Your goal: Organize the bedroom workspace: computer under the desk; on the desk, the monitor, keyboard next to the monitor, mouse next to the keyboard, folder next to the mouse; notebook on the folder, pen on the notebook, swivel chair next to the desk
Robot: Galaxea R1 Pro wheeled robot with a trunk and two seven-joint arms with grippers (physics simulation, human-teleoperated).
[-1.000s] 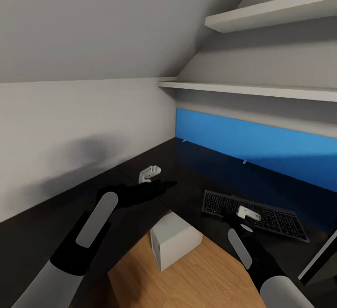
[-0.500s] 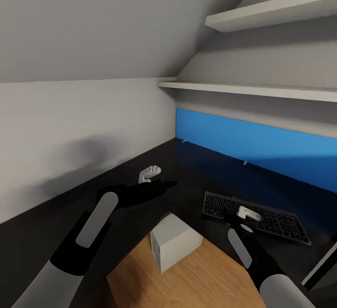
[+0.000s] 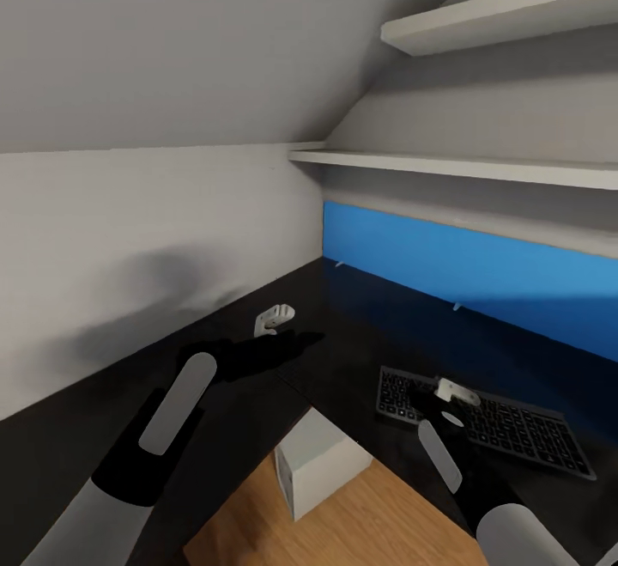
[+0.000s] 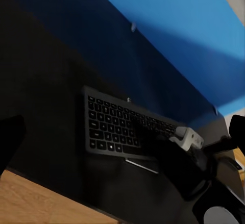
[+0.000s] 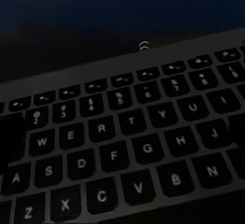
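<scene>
A dark keyboard (image 3: 515, 429) lies on the black desk (image 3: 360, 325) in front of the blue back panel (image 3: 481, 265). My right gripper (image 3: 455, 392) hovers low over the keyboard's near left part, and its white camera mount shows by the keys in the left wrist view. From the right wrist camera the keys (image 5: 132, 152) are very close between dark, spread fingers. My left gripper (image 3: 275, 319) is open above the desk's left wing and holds nothing. The white computer (image 3: 318, 454) stands on the floor under the desk. Monitor, mouse, folder, notebook, pen and chair are out of view.
Two white shelves (image 3: 481, 167) (image 3: 515, 21) run along the wall above the blue panel under a sloped ceiling. The desk wraps around in an L, with wooden floor (image 3: 360, 523) in the gap where the computer stands. A grey wall closes off the left.
The keyboard has swung, its right end now nearer and further right. The monitor's edge at the bottom right has left the picture. The view itself shifted slightly; the left arm is still.
</scene>
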